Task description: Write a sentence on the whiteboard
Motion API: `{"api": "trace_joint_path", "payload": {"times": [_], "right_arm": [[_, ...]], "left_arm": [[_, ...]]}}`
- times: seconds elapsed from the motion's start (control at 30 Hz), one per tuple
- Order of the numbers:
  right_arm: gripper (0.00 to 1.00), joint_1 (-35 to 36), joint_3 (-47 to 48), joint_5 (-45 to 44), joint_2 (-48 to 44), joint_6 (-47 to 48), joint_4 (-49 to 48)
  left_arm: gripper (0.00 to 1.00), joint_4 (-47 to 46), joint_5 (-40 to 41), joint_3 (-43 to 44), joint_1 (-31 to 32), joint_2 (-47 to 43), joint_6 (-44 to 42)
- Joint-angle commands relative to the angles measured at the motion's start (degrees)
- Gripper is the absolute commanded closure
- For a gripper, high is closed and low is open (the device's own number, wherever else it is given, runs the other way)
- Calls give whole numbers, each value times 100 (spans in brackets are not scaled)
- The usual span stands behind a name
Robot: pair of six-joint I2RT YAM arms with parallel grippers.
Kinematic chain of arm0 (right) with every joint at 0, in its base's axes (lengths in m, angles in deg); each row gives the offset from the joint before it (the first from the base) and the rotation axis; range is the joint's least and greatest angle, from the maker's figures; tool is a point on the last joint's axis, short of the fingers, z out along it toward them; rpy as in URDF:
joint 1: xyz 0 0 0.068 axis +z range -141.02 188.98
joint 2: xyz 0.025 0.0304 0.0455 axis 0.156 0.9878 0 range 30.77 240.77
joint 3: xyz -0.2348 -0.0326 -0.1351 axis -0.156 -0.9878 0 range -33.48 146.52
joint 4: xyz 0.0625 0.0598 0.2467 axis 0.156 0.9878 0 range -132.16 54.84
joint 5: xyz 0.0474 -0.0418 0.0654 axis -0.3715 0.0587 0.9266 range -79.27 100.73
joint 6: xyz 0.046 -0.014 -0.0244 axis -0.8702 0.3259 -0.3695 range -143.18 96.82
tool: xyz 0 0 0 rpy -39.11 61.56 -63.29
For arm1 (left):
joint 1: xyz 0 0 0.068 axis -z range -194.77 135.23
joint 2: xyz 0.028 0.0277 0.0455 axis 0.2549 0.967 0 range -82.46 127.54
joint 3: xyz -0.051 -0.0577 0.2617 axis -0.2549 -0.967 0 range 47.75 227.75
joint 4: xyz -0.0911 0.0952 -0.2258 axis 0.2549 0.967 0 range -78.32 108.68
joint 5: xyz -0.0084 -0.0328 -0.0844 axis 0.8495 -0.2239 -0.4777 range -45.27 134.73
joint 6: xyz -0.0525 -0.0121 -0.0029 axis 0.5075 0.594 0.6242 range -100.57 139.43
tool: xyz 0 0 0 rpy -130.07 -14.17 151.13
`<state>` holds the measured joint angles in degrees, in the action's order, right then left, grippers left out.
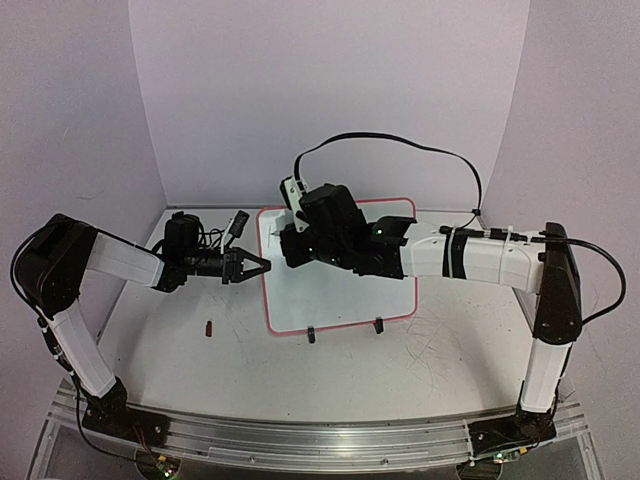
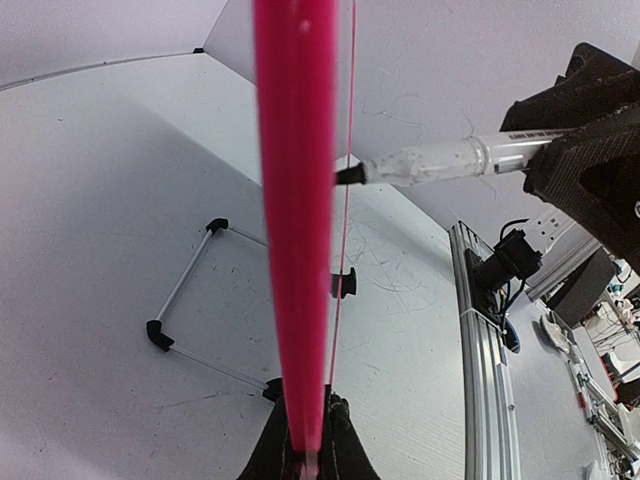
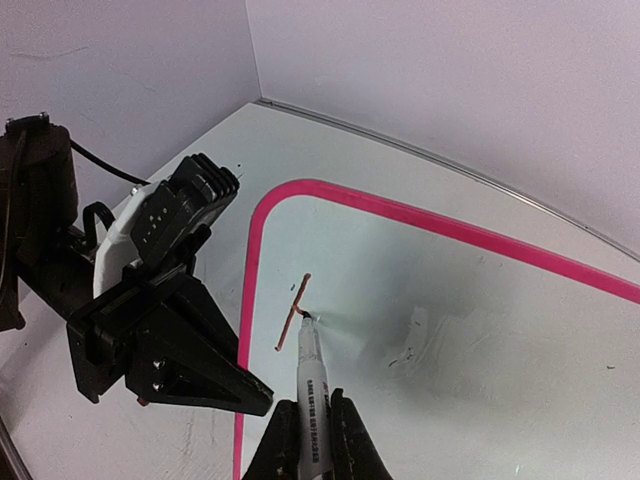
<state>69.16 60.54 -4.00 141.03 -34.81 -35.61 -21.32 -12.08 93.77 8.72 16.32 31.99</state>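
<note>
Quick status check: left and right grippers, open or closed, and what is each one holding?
Left gripper: closed on the whiteboard, clamping its pink left edge.
Right gripper: closed on the marker, tip on the board.

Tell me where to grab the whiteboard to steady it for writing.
Grip the whiteboard by its thin left frame edge, from the left, as the left gripper does: that edge is slim enough to pinch and clear of the marker in the right gripper.
</note>
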Motion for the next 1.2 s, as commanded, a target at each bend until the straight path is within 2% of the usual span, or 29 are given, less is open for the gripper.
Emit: {"api": "trace_joint_path", "payload": {"times": [0.0,0.63,0.87,1.17], "right_arm": [[100,-45,23,-450,-201,-92,13],[100,-44,-44,-644,-337,-222,79],[100,-58,-499,85,-789,-60,-761],[100,-211,-400,121,-619,-123,-729]], "left_arm": [[100,27,131,16,95,1,-139],[100,26,121,28,97,1,-130],[100,24,129,24,95,-22,-130],[100,28,123,30,96,-18,-122]]}}
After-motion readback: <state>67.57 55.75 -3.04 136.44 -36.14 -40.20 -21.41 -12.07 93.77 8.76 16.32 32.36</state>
